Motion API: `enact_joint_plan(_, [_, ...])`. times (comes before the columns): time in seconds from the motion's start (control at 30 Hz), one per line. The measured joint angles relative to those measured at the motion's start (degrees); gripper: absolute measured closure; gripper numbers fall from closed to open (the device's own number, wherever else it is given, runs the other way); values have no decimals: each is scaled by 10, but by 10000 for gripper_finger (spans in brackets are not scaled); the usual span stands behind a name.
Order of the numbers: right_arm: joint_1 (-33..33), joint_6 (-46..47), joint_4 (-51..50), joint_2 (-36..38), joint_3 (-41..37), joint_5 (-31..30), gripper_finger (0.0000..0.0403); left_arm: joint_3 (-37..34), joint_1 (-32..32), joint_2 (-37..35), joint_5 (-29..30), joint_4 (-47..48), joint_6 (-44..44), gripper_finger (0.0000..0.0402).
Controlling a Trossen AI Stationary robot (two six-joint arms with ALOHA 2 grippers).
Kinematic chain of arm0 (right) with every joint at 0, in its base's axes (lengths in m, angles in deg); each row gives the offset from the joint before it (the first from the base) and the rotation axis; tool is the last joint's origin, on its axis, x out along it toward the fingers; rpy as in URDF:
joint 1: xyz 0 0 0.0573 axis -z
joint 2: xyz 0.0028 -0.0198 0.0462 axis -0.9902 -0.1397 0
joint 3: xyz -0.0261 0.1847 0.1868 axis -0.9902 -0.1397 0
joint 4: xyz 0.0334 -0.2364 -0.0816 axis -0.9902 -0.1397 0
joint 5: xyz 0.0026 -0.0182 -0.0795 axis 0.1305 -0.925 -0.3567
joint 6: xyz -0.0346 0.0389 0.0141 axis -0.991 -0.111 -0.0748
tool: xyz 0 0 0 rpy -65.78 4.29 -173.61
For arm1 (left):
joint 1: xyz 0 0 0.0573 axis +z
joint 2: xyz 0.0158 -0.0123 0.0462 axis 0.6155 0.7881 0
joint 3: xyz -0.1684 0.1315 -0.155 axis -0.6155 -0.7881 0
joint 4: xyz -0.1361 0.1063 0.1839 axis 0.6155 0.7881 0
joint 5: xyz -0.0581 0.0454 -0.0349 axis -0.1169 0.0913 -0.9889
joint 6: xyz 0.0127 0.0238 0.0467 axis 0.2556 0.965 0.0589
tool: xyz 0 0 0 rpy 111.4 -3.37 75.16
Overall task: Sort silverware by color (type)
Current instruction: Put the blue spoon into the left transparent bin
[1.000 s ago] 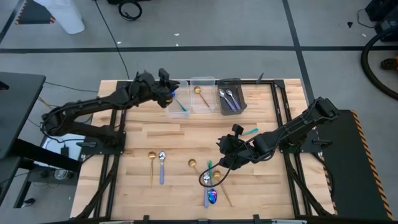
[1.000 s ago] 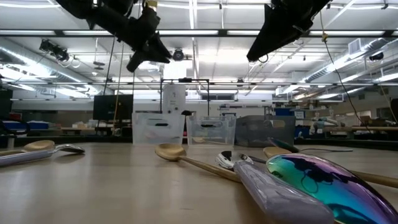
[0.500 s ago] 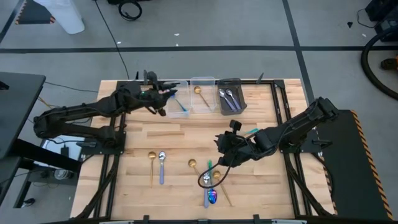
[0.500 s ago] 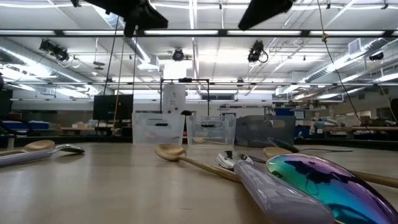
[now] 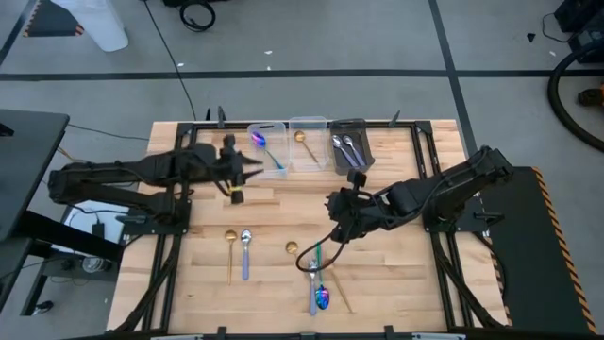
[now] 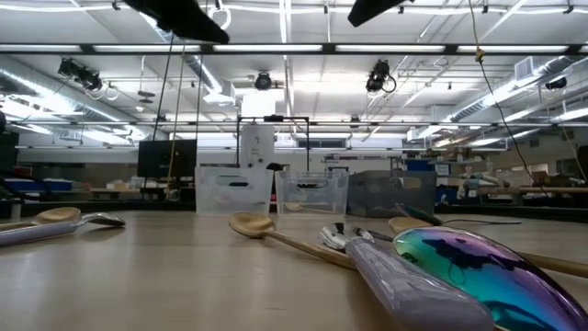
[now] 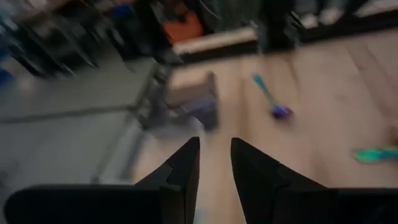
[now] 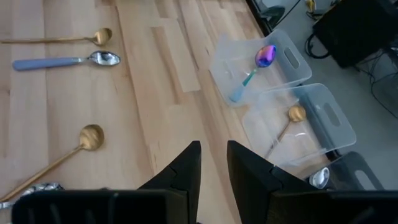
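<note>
The silverware lies partly loose on the wooden table: a gold spoon [image 5: 229,247], a silver spoon with a pale handle [image 5: 245,251], another gold spoon [image 5: 293,248], a teal-handled one [image 5: 317,255] and an iridescent spoon [image 6: 478,267] near the front edge. An iridescent spoon [image 8: 264,57] lies in the left clear bin [image 5: 267,149], and a gold spoon [image 8: 295,114] in the middle clear bin [image 5: 308,144]. Silver spoons [image 5: 345,147] lie in the grey bin. My left gripper [image 7: 215,146] hovers open just near of the left bin. My right gripper [image 8: 214,149] hovers open above the table's middle.
The three bins stand in a row at the table's far edge. A black metal frame [image 5: 423,161] runs along the table's sides. Bare wood lies between the bins and the loose spoons. Both arms [image 6: 179,14] show only at the top of the low view.
My left gripper has drawn back from over the left clear bin toward the table's left and near side, rolling about its own line. My right gripper has risen above the spoon cluster and drifted slightly toward the far edge. In the low view, both arms have climbed toward the top of the picture.
</note>
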Motion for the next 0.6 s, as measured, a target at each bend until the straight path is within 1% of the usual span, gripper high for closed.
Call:
enact_joint_plan(0.13, [11,0,-8,0,14,20,314,0,-34,0,0,88,-76,301])
enact_joint_plan(0.33, [36,-2,-17,0,19,90,314,0,-87,0,0,205,-187,301])
enact_joint_plan(0.5, [55,-1,-40,0,19,125,314,0,-126,0,1,248,-247,301])
enact_joint_plan(0.6, [62,-1,-56,0,19,144,314,-9,-150,0,2,243,-265,301])
